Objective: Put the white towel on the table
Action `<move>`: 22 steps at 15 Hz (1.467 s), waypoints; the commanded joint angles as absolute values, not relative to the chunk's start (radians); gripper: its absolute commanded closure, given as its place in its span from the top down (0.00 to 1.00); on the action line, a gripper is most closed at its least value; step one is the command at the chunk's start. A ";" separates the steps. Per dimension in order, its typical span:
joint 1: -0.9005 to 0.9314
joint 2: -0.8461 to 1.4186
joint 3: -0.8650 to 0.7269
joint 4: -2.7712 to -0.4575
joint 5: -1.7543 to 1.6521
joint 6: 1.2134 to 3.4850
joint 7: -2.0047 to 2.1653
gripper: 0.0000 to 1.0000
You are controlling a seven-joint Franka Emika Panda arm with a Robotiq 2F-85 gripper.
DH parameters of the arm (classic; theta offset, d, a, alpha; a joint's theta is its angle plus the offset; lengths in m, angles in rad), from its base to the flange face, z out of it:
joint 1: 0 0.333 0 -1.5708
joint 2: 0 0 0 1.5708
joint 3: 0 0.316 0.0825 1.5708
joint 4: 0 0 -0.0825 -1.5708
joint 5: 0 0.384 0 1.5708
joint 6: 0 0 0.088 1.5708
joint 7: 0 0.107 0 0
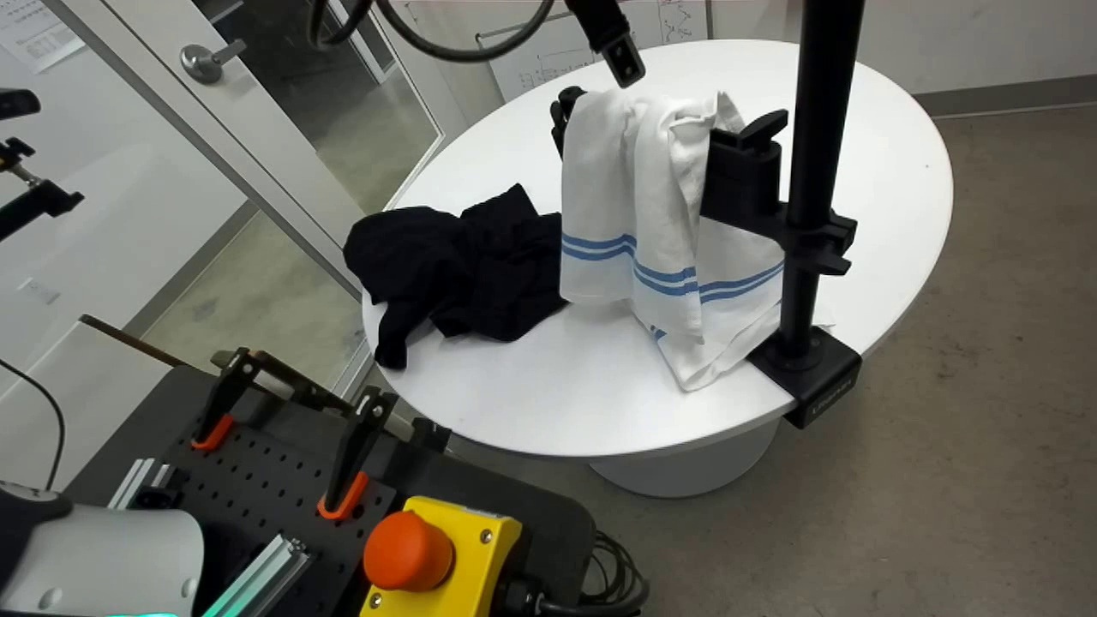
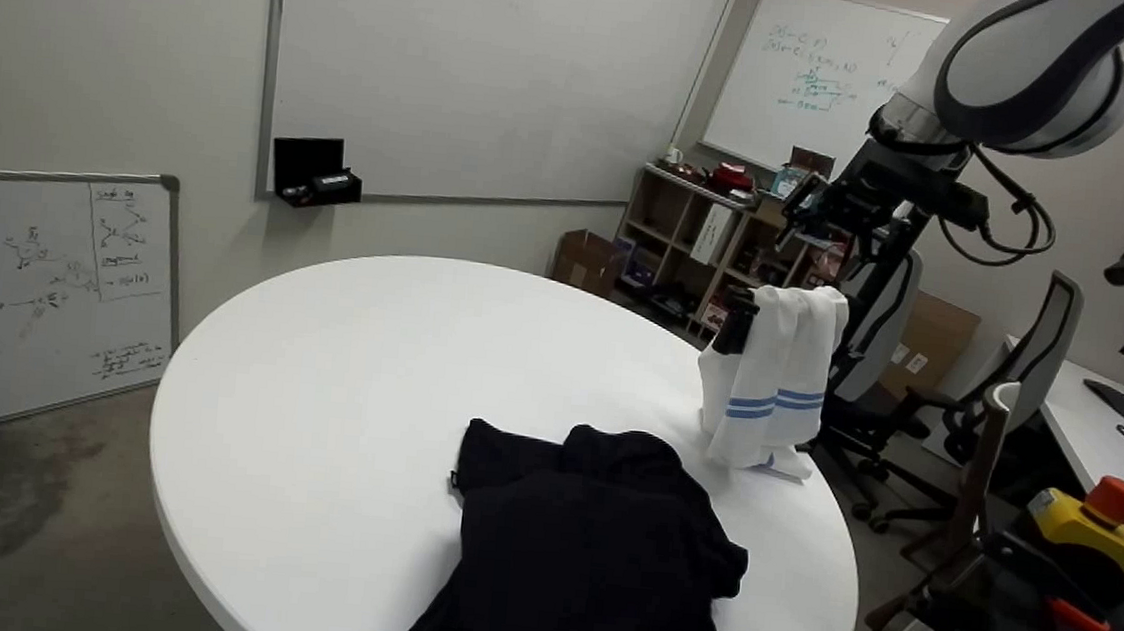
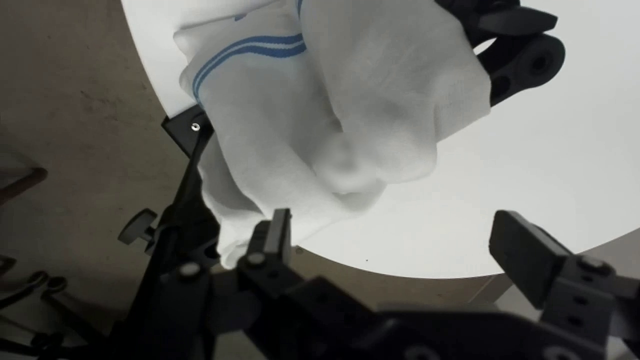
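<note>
This is a robotics lab, with something of an office about it. In an exterior view a jointed robot arm (image 2: 1022, 81) shows along with whiteboards (image 2: 821, 85) bearing handwritten notes and diagrams. A yellow box (image 1: 471, 566) with a large orange-red push button (image 1: 407, 550) sits by a perforated black board (image 1: 274, 488) and its orange-tipped clamps (image 1: 358, 437) — bench hardware, plainly. Wheeled chairs (image 2: 1040, 333), a white desk (image 2: 1077, 401), laden cubby shelves (image 2: 656, 205) and cardboard boxes (image 2: 586, 262) give the office side — and the floor (image 1: 960, 411) looks like concrete.
</note>
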State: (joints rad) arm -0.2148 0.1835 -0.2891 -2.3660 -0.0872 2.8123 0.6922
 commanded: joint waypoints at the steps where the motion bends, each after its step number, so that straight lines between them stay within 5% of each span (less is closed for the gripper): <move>1: -0.149 0.253 -0.324 -2.316 -0.078 2.823 0.808 1.00; 8: -0.075 0.344 -0.359 -2.270 -0.084 2.819 0.917 1.00; 9: -0.068 0.352 -0.366 -2.266 -0.084 2.818 0.926 0.93; 10: -0.062 0.359 -0.372 -2.262 -0.083 2.817 0.930 0.74; 19: -0.047 0.352 -0.385 -2.263 -0.073 2.814 0.951 0.06; 22: -0.046 0.342 -0.378 -2.263 -0.066 2.816 0.942 0.00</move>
